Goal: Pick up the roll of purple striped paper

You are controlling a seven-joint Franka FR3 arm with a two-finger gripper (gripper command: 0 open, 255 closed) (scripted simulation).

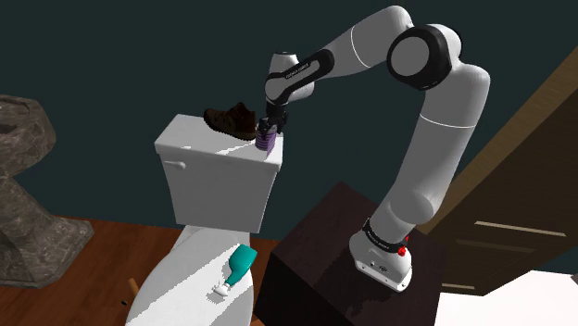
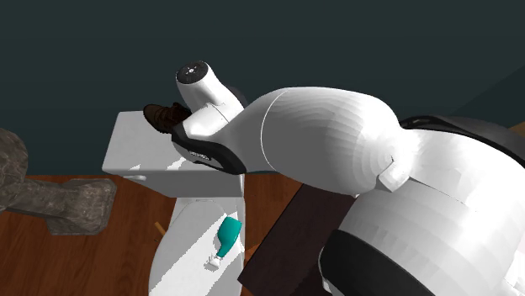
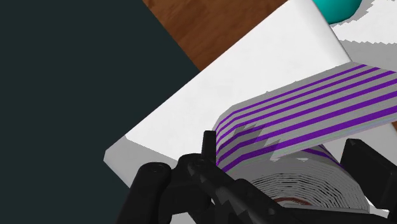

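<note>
Wrist view puts the gripper point(image 3: 283, 162) clamped on the roll of purple striped paper point(image 3: 299, 111), which stands at a corner of the tank lid point(image 1: 199, 139). You risk its loose flap unwinding, or a weak hold dropping it over that edge towards the teal bottle point(image 1: 241, 267). The brown shoe point(image 1: 232, 119) sits just beside the roll, so lift straight up.

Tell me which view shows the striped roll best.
The wrist view: the roll is close up, its purple stripes and wound layers plain. In the shoulder view it is a small patch under the gripper on the toilet tank. In the second exterior view the arm covers that spot.
</note>
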